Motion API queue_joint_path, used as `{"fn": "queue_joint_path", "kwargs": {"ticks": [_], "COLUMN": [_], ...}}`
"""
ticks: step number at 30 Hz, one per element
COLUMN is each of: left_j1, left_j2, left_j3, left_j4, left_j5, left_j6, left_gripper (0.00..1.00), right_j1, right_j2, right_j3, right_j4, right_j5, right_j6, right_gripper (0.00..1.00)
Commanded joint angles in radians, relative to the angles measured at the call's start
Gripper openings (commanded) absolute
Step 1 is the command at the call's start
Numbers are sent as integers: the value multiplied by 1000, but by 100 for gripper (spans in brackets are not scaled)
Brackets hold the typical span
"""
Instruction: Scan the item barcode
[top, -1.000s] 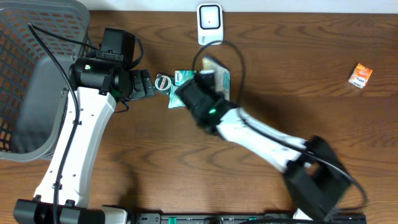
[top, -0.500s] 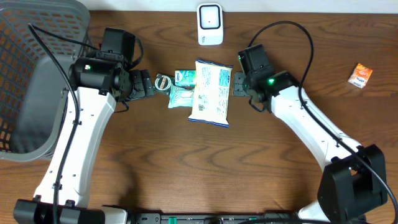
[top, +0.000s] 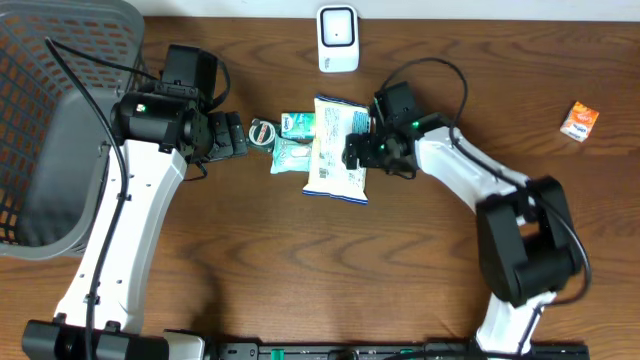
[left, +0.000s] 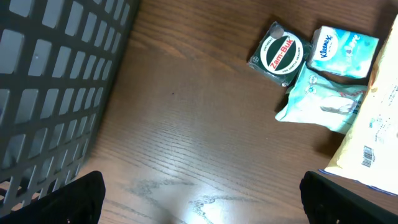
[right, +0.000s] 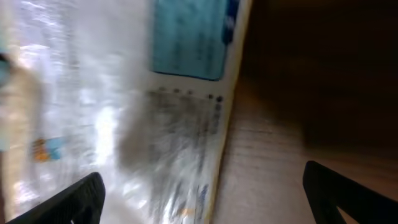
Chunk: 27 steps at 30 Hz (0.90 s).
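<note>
Position is what has changed: the right gripper has moved in, jaws wide and empty over the snack bag, which lies flat on the worktop near the scanner, while the left gripper, jaws wide, holds nothing, so scanning likely needs a fresh grip.

Top-down overhead, close wrists, shared packet

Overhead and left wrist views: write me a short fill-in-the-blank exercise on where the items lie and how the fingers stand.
1. The round green tin is labelled ____.
2. The grey basket stands on the ____ arm's side of the table.
3. The small orange packet lies alone on the ____ arm's side.
4. The fingers of the left gripper and the right gripper are ____.
Missing words: Zam-Buk; left; right; open.
</note>
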Motion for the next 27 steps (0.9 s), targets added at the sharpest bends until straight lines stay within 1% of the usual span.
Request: {"fn": "queue_joint_path", "kwargs": {"ticks": [1, 4, 7, 12, 13, 15, 17, 21, 22, 23, 24, 27], "left_j1": [2, 2, 2, 2, 2, 2, 2, 2, 2, 2, 2, 2], "left_j2": [-2, -2, -2, -2, -2, -2, -2, -2, -2, -2, -2, -2], "left_j3": [-1, -1, -1, -1, -1, -1, -1, -1, -1, -1, -1, -1], "left_j4": [-2, -2, -2, -2, -2, -2, -2, -2, -2, -2, -2, -2], "left_j5": [-16, -16, -16, -16, -16, -16, -16, -16, -16, -16, -16, -16], "left_j6": [-5, -5, -5, -5, -5, -5, -5, -5, -5, -5, -5, -5], "left_gripper": [99, 98, 99, 98, 99, 99, 99, 99, 99, 99, 99, 99], "right_j1": [-80, -126, -157, -141, -130, -111, -85, -48, -42, -38, -37, -43], "right_j2": [61, 89, 100, 124, 134, 146, 158, 165, 165, 165, 165, 165], "right_j3": [-6, -7, -8, -11, -16, -27, -45, -58, -58, -57, -57, -57], "right_j4": [46, 90, 127, 115, 116, 130, 171, 238, 256, 267, 277, 290], "right_j5": [-261, -398, -481, -505, -506, -507, -505, -506, -506, -507, -507, -507], "right_j6": [31, 31, 31, 32, 32, 47, 75, 80, 81, 81, 81, 116], "right_gripper": [94, 91, 91, 89, 87, 80, 70, 45, 35, 16, 1, 1]}}
